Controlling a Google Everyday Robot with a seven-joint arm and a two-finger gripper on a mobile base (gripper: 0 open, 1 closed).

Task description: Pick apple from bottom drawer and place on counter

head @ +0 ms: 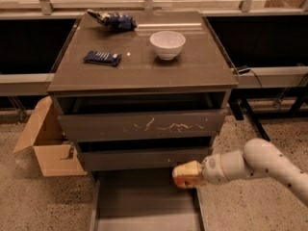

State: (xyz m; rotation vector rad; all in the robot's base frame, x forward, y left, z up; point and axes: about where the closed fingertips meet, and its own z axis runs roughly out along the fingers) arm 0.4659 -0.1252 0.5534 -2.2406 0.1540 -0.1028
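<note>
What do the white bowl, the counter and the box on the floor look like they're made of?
The white bowl looks like glazed ceramic, possibly plastic: smooth and white. The counter looks like laminate or coated board, glossy grey-brown with light reflections. The box is plain brown cardboard with open flaps. The gripper sits low at the right edge of the bottom drawer.

white speckled arm (262, 161), fingers (186, 169) over drawer (139, 203)
</note>
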